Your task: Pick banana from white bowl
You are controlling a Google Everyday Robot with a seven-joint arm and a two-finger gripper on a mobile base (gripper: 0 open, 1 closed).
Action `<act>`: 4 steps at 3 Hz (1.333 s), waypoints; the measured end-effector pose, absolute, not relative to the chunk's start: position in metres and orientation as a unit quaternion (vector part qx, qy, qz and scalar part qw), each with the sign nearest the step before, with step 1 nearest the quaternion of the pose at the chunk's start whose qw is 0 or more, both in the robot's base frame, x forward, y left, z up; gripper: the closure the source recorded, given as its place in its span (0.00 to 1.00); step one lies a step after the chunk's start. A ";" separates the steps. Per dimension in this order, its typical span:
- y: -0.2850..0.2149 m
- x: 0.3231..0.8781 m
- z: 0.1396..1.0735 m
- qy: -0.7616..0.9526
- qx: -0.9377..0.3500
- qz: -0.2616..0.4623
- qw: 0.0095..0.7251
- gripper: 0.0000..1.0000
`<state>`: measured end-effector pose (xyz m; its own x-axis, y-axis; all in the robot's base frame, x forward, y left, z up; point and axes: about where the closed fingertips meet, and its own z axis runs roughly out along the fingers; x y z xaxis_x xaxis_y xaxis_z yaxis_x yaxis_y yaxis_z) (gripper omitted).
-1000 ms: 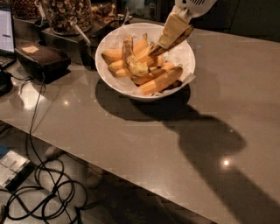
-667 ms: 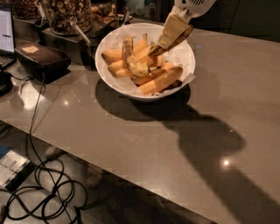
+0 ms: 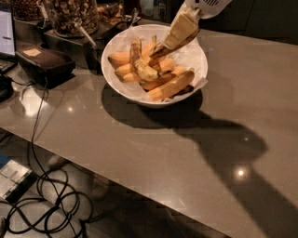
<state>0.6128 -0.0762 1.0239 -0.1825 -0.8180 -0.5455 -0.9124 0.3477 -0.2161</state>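
The white bowl (image 3: 195, 56), lined with crinkled white paper, stands on the grey counter at the upper middle. The long, brown-flecked banana (image 3: 139, 60) lies on top of the pile in the bowl's left half, running from the back rim toward the centre. Several smooth orange-yellow bananas (image 3: 172, 85) lie under and beside it. My gripper (image 3: 158, 50) comes down from the upper right, its cream-coloured body over the bowl's back half. Its tip sits just right of the spotted banana's middle, close to it or touching it.
Glass jars of nuts (image 3: 70, 14) and metal scoops stand behind the bowl at the upper left. A black box (image 3: 44, 62) with a cable sits on the counter's left end. Cables lie on the floor (image 3: 46, 200) below the counter's front edge.
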 end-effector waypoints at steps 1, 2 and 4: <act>-0.077 0.609 1.028 0.747 -0.578 0.100 0.313 1.00; -0.073 0.610 1.028 0.746 -0.581 0.097 0.312 1.00; -0.053 0.585 1.049 0.724 -0.585 0.113 0.348 1.00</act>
